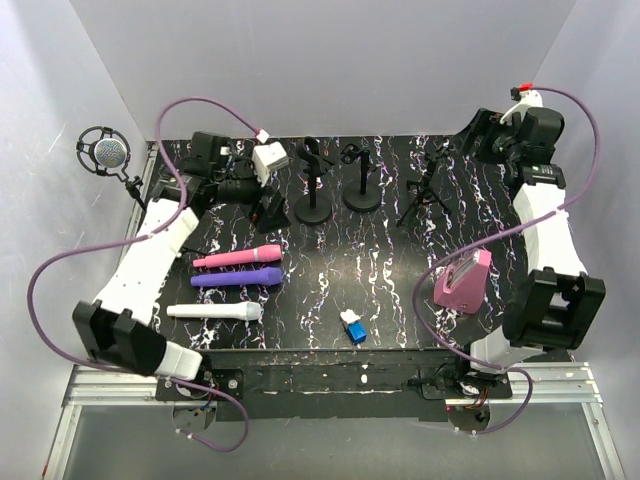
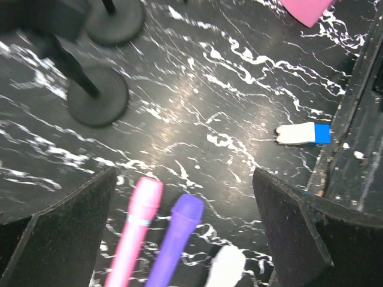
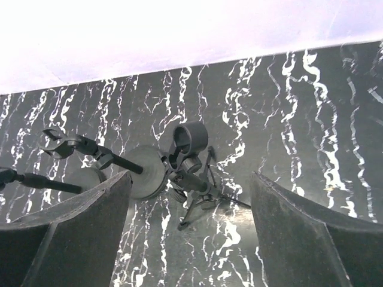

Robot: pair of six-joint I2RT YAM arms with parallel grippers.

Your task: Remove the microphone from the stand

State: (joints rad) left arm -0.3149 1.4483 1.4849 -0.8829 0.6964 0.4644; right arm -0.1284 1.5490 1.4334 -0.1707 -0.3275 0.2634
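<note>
Both claws gape wide, holding nothing. The left claw (image 2: 184, 176) hangs above the pink mic (image 2: 140, 221), purple mic (image 2: 179, 233) and white mic (image 2: 224, 266) near the tabletop's (image 1: 400, 260) left edge. The right claw (image 3: 190, 176) faces the tripod stand (image 3: 191, 156) at the far edge.

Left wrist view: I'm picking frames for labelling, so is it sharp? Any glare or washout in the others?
Left wrist: motion-blurred, with the pink mic smeared and a glare patch on the table. Right wrist: the wall is blown out white, while the stand is sharp. Top external: sharp and evenly lit.
</note>
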